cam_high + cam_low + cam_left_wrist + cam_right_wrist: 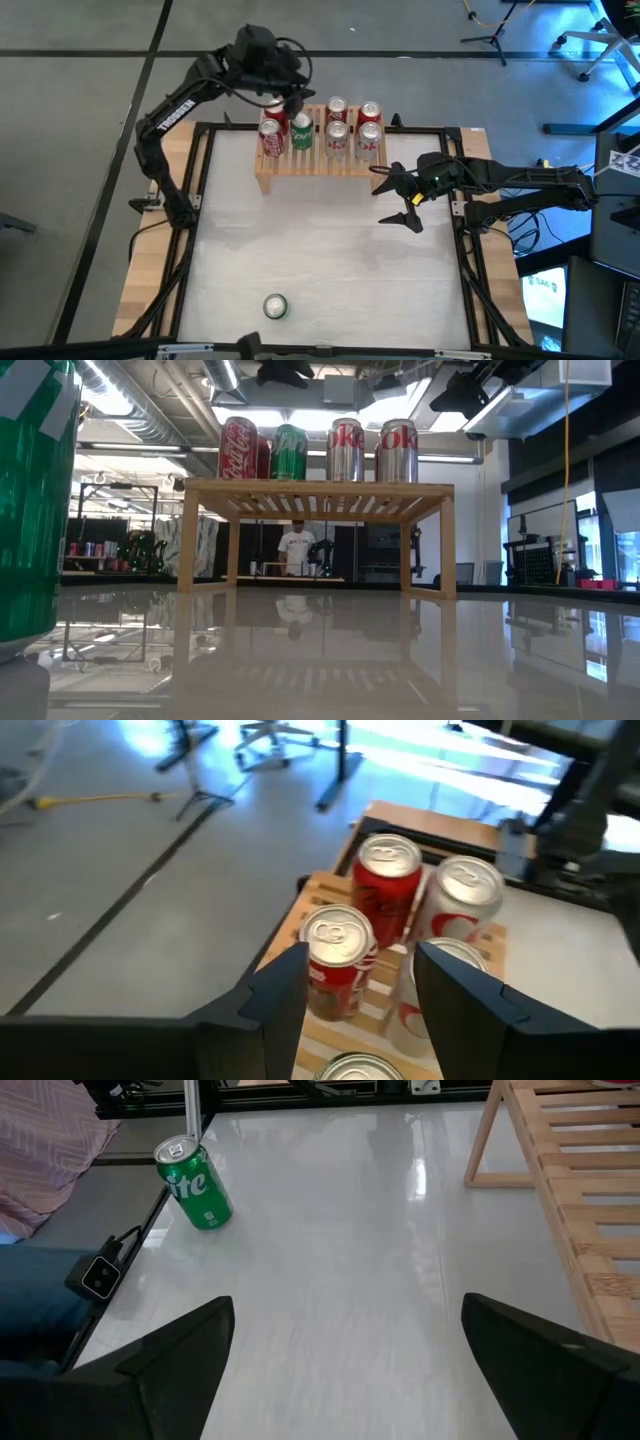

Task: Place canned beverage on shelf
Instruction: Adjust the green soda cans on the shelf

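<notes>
The left gripper (293,103) hangs spread and released above the shelf (318,160), just over the green can (301,133) on the slats, its arm hiding a red can behind. Seven cans crowd the rack. The right gripper (397,196) waits wide open beside the shelf. A lone green can (275,306) stands well apart, cut off in the low view.

Counted: four red cans (272,137); two silver cans (369,139); two green cans (301,131); one light-wood slatted shelf (315,165).
</notes>
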### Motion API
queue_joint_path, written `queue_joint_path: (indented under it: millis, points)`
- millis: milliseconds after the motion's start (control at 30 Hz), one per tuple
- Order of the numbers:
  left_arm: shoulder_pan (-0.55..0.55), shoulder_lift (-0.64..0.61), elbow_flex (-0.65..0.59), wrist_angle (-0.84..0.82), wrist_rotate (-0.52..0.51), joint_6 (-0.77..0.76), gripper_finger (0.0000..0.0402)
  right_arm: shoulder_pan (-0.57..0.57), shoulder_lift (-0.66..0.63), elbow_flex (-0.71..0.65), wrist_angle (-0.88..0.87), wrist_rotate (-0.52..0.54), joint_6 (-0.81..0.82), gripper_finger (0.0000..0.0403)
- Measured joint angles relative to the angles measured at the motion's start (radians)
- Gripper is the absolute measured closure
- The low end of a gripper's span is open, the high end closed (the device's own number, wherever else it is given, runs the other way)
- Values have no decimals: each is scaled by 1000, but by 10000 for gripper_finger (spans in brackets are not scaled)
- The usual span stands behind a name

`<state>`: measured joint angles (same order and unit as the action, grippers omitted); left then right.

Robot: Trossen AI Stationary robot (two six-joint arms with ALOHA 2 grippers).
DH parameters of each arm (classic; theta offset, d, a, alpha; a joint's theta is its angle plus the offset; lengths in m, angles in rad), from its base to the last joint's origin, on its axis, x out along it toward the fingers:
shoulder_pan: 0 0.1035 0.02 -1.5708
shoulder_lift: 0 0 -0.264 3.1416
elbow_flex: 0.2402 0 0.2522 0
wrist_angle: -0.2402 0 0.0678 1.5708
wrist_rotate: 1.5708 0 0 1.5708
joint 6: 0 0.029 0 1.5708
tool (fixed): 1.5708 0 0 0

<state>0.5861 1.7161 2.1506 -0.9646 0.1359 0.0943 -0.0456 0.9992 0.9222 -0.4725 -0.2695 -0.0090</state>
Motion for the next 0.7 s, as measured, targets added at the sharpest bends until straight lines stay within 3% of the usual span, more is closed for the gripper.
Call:
queue_joint_path:
  millis: [100, 367, 700]
  points:
    - [39, 0, 0, -1, 68, 30, 229, 0, 0, 0, 0, 0, 0, 17]
    - [64, 0, 0, -131, 121, 165, 229, 0, 0, 0, 0, 0, 0, 17]
    - [12, 0, 0, -175, 56, 144, 229, 0, 0, 0, 0, 0, 0, 17]
